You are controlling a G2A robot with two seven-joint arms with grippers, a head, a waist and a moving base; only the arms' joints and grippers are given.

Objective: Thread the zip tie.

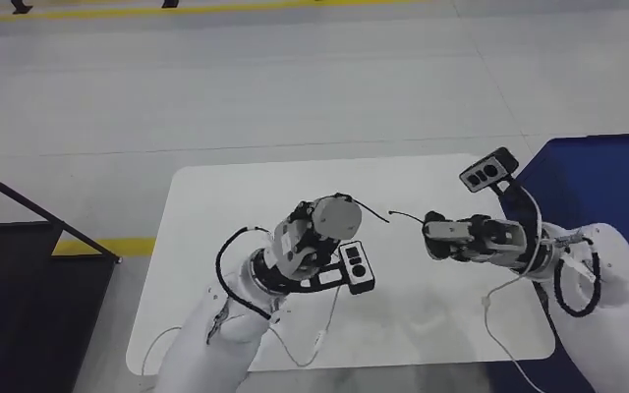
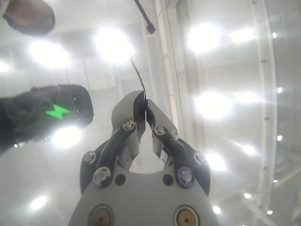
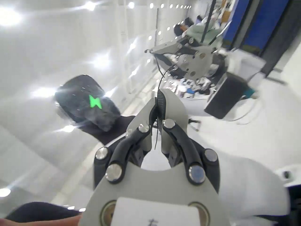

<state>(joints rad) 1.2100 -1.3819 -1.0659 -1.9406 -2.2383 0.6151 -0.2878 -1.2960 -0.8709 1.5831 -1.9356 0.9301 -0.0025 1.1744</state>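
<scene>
Evidently for threading, the left gripper (image 2: 144,96) pinches the zip tie (image 2: 139,76) by its tail, tip aimed at the head (image 2: 150,28), just apart; the right gripper (image 3: 158,97), clamped behind that head, steadies it above the table (image 1: 226,226).

It was a large hall, like a lab: pale floor (image 1: 295,88) with yellow line (image 1: 197,11), many ceiling lights (image 2: 204,37), blue partitions (image 3: 258,24).

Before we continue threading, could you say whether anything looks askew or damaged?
Nothing looks damaged. The thin black plastic strap in the left gripper's jaws bends, its tip apart from the zip tie's square black head.
</scene>
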